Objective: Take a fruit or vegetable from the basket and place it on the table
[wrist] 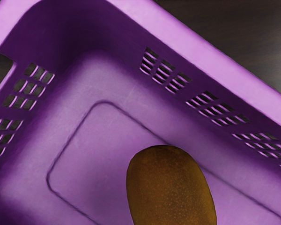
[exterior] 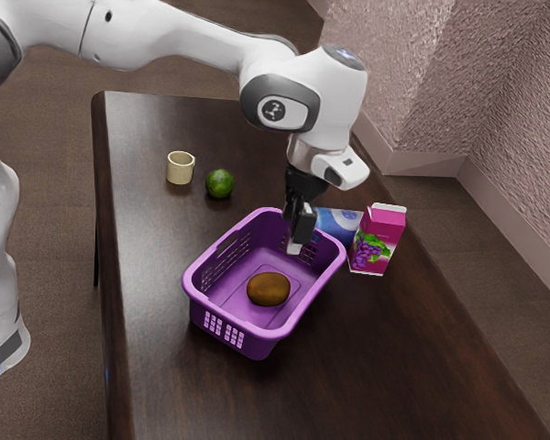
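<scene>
Purple plastic forms the basket [exterior: 222,317], which stands upright on the dark brown worktop [exterior: 394,353]. Inside it, the brown oval fruit or vegetable [exterior: 268,290] lies on the basket's floor. The wrist view shows it across part of the rounded outline moulded there, apart from the two slotted walls in sight.

The black gripper [exterior: 298,234] hangs from the white arm [exterior: 179,38], pointing down over the basket, toward the far side from the exterior camera. How far open the jaws are cannot be told from either picture, nor can it be told whether they touch the basket's wall. The brown piece is apart from them, lower down in the basket.

Outside the basket, a round green fruit [exterior: 219,183] sits beyond its far side, toward the exterior view's left. A cream-coloured cup [exterior: 180,168] stands upright farther from the basket in that same direction. At the exterior view's right of the basket, a magenta and white carton [exterior: 383,226] with grapes pictured on it stands upright, near the rim. A blue and white item [exterior: 339,221] is just beside the basket's far corner, between it and the carton, partly hidden by the gripper and the rim.
</scene>
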